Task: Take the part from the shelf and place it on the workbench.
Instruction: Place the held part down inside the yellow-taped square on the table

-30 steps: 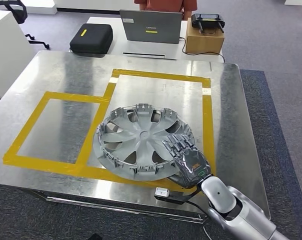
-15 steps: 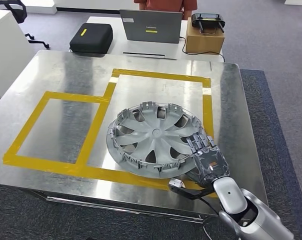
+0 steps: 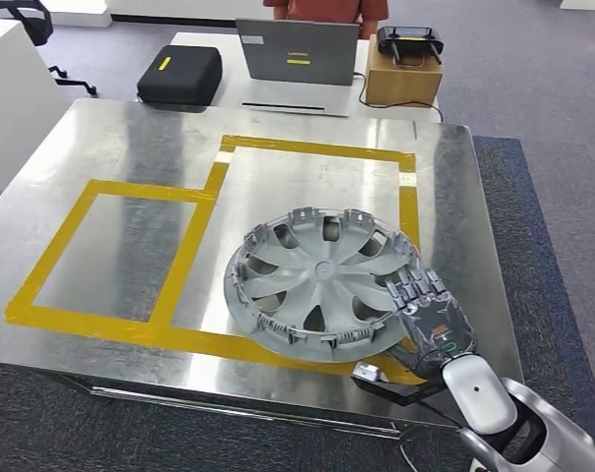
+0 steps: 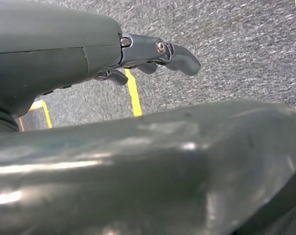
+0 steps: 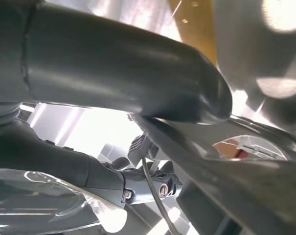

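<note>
Now, start with the wide brushed-metal workbench (image 3: pixel 116 147) in front of you, marked out in yellow tape rectangles (image 3: pixel 205 211). Held above it, hollow back side up, is the round silver-grey plastic hubcap (image 3: pixel 324 285); most of it is over the larger taped rectangle, and its near edge overlaps the near tape line. So the part is not yet down on the bench, and in my judgement what remains is lowering it, then letting go cleanly.

Your right hand (image 3: pixel 428 320) is at the hubcap's near-right rim, fingers lying over the top of the edge and what looks like the thumb (image 3: pixel 376 377) reaching underneath. I read that as holding the rim. The right wrist view is too close and glare-washed to confirm it.

The relation to mind: the hubcap lies forward and to the left of the right hand, with the right arm coming in from the near-right corner. Being round, it has no long axis to line up, so any withdrawal should probably go back toward that corner, away from the disc, or the fingers may drag the rim.

Your left hand (image 4: pixel 153 51) hangs over grey carpet, well away from the bench, holding nothing, fingers slightly bent, tips down.

Beyond the bench are a grey laptop (image 3: pixel 298 49), a black case (image 3: pixel 179 74) and a cardboard box (image 3: pixel 401 79).
</note>
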